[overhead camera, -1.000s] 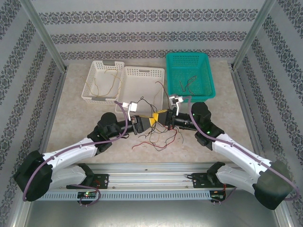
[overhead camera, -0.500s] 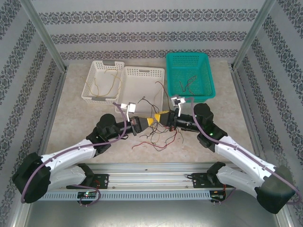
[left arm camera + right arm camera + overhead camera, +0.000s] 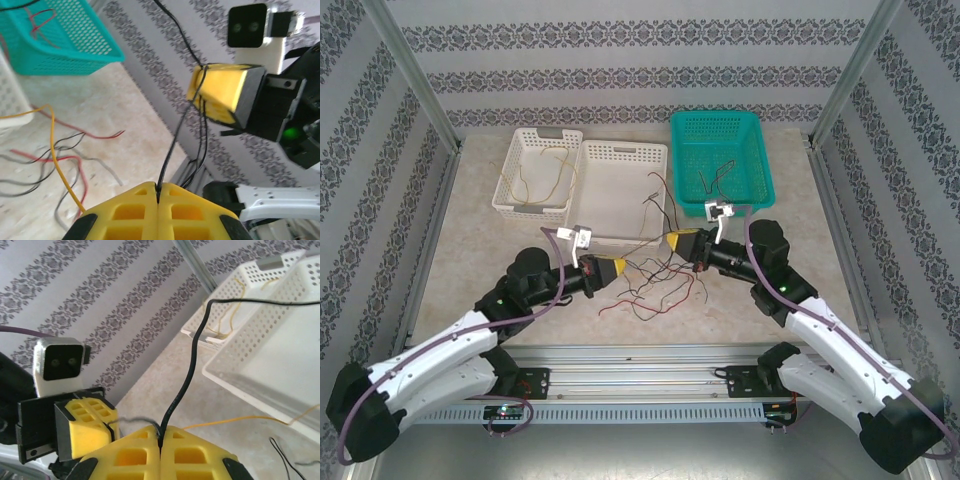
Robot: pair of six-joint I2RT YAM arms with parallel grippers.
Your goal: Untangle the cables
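Top external | left end effector (image 3: 622, 267) clamped on thin black flexible cable (image 3: 173, 145) | right end effector (image 3: 671, 240) clamped on same cable | red-and-dark wire tangle (image 3: 655, 287) lying on beige desk (image 3: 480, 240)

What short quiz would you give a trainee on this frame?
1. True or false: the left gripper and right gripper are both shut on a black cable.
2. Fill in: a red cable lies in the ___ basket.
3. The loose tangle lies: A on the table; B in a white basket; C on the rail.
Key: 1 true; 2 teal; 3 A.
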